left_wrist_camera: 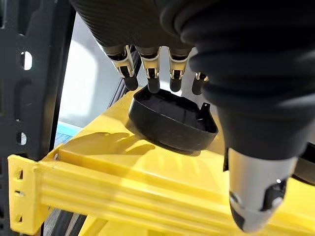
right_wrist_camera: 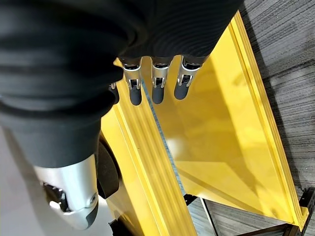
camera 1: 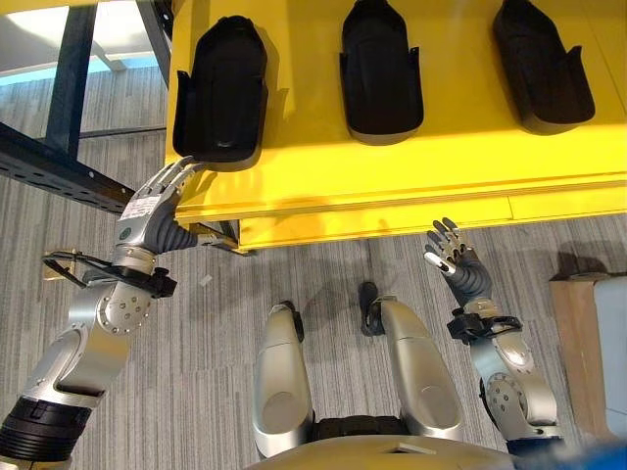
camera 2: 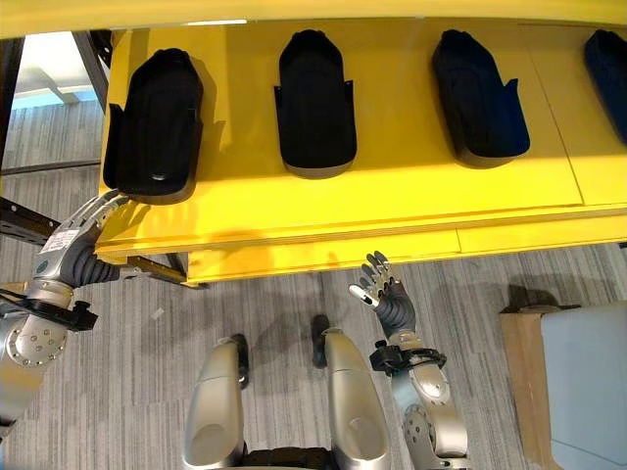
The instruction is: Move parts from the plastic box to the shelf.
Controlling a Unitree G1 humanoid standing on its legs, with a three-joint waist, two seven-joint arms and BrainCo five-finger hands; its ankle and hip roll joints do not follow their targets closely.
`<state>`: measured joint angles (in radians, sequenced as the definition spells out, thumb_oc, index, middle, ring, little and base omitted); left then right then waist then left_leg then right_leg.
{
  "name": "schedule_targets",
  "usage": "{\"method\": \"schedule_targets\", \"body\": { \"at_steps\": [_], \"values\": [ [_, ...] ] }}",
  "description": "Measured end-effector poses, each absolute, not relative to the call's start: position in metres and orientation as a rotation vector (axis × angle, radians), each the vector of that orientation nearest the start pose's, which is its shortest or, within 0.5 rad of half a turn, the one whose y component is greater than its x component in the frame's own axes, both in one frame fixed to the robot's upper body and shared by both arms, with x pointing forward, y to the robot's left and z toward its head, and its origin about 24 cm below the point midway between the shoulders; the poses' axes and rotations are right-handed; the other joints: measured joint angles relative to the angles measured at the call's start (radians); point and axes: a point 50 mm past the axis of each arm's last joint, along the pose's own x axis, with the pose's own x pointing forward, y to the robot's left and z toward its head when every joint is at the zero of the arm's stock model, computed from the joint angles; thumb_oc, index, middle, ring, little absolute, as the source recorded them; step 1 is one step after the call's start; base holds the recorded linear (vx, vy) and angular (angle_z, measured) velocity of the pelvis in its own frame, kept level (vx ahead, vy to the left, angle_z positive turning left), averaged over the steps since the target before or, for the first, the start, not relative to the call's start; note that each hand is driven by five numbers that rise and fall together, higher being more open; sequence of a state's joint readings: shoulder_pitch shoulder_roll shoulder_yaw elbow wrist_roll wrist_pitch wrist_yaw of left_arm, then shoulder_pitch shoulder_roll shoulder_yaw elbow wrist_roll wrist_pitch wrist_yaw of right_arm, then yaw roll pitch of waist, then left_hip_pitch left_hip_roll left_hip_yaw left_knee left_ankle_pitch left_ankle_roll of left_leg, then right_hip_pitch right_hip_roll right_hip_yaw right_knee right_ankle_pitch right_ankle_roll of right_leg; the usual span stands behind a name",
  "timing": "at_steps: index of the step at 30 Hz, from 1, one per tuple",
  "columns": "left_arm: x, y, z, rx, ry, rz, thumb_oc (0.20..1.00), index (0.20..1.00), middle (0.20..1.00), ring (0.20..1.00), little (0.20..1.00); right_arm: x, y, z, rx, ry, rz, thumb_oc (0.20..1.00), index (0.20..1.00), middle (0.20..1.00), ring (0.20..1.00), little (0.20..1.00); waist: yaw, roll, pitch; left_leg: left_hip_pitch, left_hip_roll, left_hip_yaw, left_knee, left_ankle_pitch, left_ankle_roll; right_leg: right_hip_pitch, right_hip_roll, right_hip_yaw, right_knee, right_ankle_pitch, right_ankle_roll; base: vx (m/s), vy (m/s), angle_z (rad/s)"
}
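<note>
Right hand (camera 1: 453, 257): raised over the carpeted floor (camera 1: 216, 323) just short of the shelf's front edge, fingers straight and spread, holding nothing; left hand (camera 1: 157, 201): extended to the near left corner of the yellow shelf (camera 1: 392, 166), fingers straight, their dark tips at the near rim of the leftmost black part (camera 1: 221, 90), thumb apart, nothing clasped; plastic box (camera 2: 588, 387): pale container at the robot's right, beside a wooden edge, interior not visible, contents cannot be told; shelf holdings: leftmost black part, then a second black part (camera 1: 381, 70) and a third black part (camera 1: 541, 65) in a row well apart from each other, a fourth dark part (camera 2: 607, 54) at the far right edge in the right eye view; each a hollow moulded shell, open side up, walled, with a rounded far end; handling, by judgement: rigid, light, thin-walled plastic, smooth and likely somewhat slippery, not fragile; best taken by pinching a side wall or spanning the narrow width across both walls.
</note>
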<state>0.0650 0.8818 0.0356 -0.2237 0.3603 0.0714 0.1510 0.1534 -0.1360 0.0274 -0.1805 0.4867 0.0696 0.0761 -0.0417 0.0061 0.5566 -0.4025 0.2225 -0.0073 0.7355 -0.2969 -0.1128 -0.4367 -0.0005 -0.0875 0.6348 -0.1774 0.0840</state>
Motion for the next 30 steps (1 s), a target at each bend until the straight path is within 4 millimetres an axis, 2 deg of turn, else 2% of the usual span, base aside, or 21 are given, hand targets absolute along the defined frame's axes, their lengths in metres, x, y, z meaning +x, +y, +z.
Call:
{"method": "schedule_targets", "body": {
  "at_steps": [4,21,30],
  "values": [
    [0.253,0.275,0.146,1.230,-0.194,0.131,1.000,1.000,1.000,1.000,1.000,0.223,-0.166,0.045,0.356,0.031,0.103,1.000,1.000,1.000,1.000,1.000,-0.001,0.007,0.003,0.000,0.002,-0.002,-0.001,0.002,0.006,-0.001,0.000,-0.001,0.004,0.003,0.014,0.00,0.000,0.00],
    [0.256,0.268,0.144,1.215,-0.200,0.094,1.000,1.000,1.000,1.000,1.000,0.224,-0.166,0.045,0.356,0.029,0.101,1.000,1.000,1.000,1.000,1.000,-0.004,0.004,0.001,-0.001,0.003,-0.001,-0.002,0.005,0.002,-0.003,0.001,-0.001,-0.001,0.003,0.015,0.00,0.000,0.00],
    [0.261,0.265,0.151,1.213,-0.232,0.098,1.000,1.000,1.000,1.000,1.000,0.224,-0.169,0.046,0.355,0.026,0.091,1.000,1.000,1.000,1.000,1.000,-0.005,0.003,0.000,-0.004,0.003,0.000,-0.002,0.005,0.002,-0.006,0.001,-0.001,0.000,0.003,0.014,0.00,0.000,0.00]
  ]
}}
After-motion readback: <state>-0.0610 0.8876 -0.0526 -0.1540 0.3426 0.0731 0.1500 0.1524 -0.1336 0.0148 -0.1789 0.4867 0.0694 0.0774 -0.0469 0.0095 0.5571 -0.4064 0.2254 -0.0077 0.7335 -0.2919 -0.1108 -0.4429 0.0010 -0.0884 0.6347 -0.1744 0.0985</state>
